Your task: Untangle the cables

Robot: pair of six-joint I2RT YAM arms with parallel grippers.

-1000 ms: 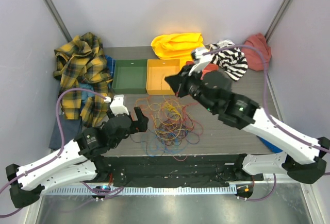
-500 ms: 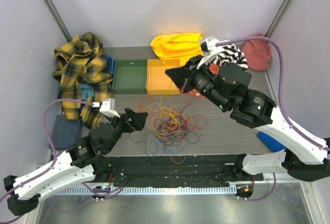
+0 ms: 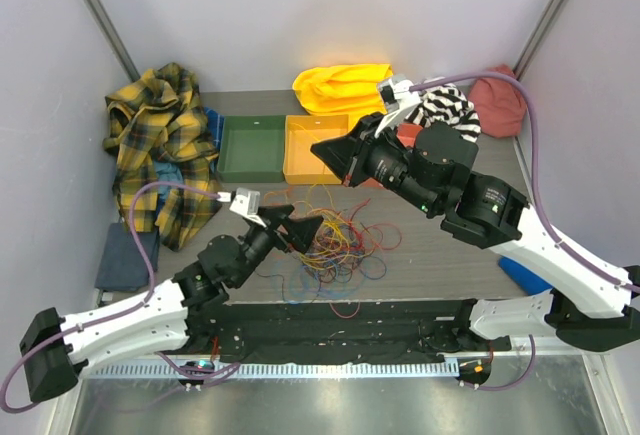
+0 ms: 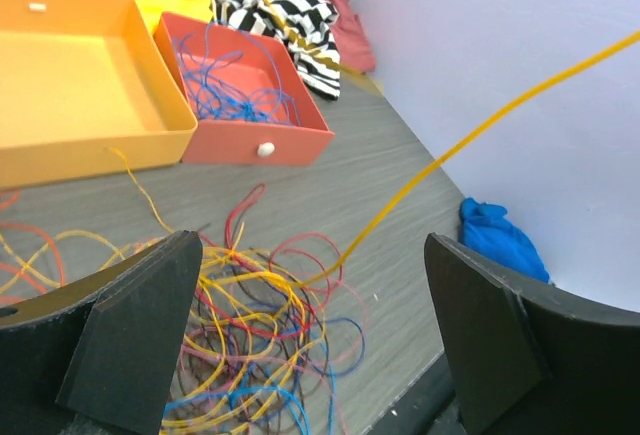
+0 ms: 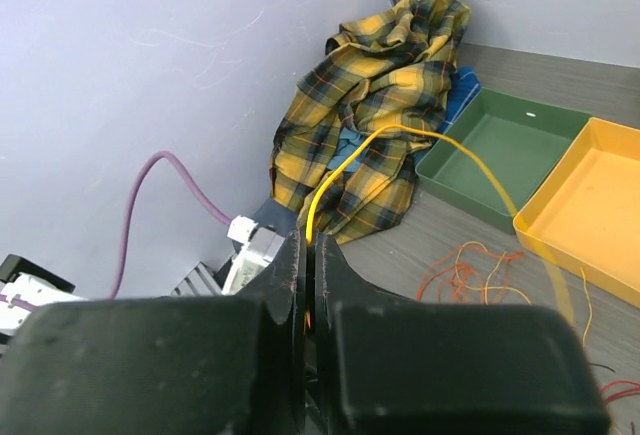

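Observation:
The cables (image 3: pixel 338 237) lie in a loose tangle of yellow, red, blue, orange and dark loops in the middle of the table. My left gripper (image 3: pixel 303 227) hangs open at the tangle's left edge. Its wrist view shows the tangle (image 4: pixel 240 340) between and below the wide-apart fingers (image 4: pixel 130 340). A single yellow cable (image 4: pixel 470 130) rises taut from the pile toward the upper right. My right gripper (image 3: pixel 324 152) is above the pile, near the trays. It (image 5: pixel 309 247) is shut on that yellow cable (image 5: pixel 400 135), which arcs out of the jaws.
A green tray (image 3: pixel 250 148) and an orange tray (image 3: pixel 313 150) stand behind the pile. A red tray (image 4: pixel 275 140) holds blue cables. A plaid shirt (image 3: pixel 160 140) lies at the left, with yellow, striped and red cloths (image 3: pixel 345 85) at the back. A blue cloth (image 4: pixel 500 240) lies at the right edge.
My left arm has swung right, bringing its open gripper to the tangle's edge. My right gripper has shifted slightly left, still gripping the yellow cable.

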